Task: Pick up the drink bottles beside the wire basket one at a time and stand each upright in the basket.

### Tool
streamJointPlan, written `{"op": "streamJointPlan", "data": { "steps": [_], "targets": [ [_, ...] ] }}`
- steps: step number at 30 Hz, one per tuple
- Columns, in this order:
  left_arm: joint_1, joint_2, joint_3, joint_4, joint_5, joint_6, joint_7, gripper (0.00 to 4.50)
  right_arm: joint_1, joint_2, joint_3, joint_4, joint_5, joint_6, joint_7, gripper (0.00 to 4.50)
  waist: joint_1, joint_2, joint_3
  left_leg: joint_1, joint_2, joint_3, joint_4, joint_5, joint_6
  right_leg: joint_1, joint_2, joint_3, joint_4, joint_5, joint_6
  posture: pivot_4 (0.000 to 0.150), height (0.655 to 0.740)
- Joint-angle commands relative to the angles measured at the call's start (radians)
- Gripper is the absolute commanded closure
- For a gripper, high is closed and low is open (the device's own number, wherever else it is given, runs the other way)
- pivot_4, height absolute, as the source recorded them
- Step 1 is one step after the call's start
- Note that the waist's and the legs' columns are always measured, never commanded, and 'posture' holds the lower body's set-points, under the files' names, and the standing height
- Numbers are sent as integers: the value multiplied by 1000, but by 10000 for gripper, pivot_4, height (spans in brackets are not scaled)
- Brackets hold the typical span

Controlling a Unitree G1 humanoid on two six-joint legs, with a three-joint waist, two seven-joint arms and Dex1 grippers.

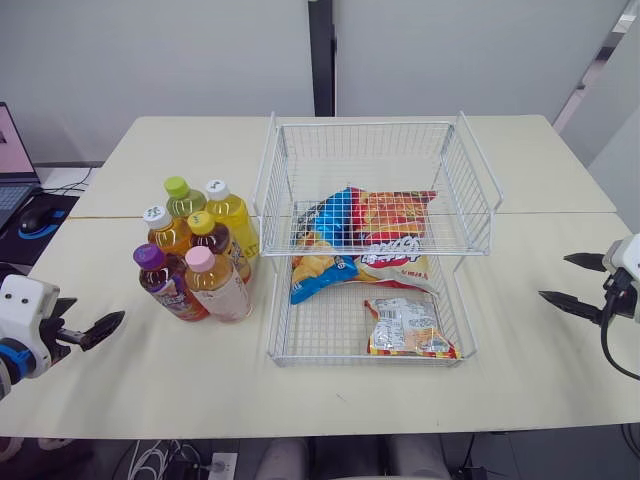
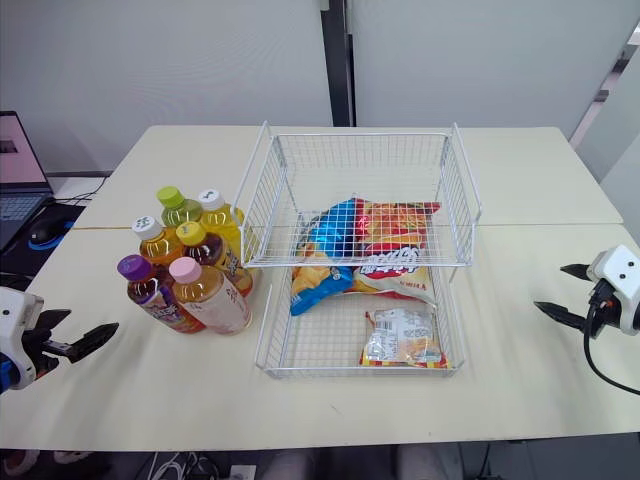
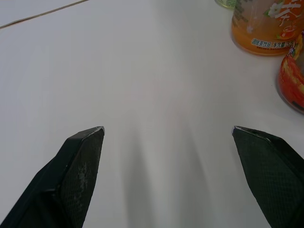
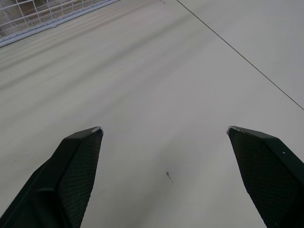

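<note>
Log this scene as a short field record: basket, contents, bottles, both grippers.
Basket: white wire basket, no bottles inside
Contents: colourful chip bag, small snack packet
Bottles: six plastic drink bottles, upright, clustered on the beige table at the basket's left
Left gripper: open, empty, over bare table near the bottles
Right gripper: open, empty, over bare table right of the basket

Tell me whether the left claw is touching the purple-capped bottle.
Apart. The left eye view shows a stretch of bare table between the left claw and the purple-capped bottle.
</note>
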Motion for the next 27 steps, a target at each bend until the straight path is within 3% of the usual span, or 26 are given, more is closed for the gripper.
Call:
{"op": "streamJointPlan", "data": {
  "steps": [1,27],
  "targets": [
    [10,-1,41,-29,-16,-10,-15,376,-22,-20,-11,4,-3,-6,-1,0,0,0,0,0,0,0,0,0,0,0,0,0,0,0,0,1500,7400],
    [44,-39,111,-51,-136,0,-97,376,-17,-6,-65,80,5,-93,-40,0,0,0,0,0,0,0,0,0,0,0,0,0,0,0,0,1500,7400]
  ]
}}
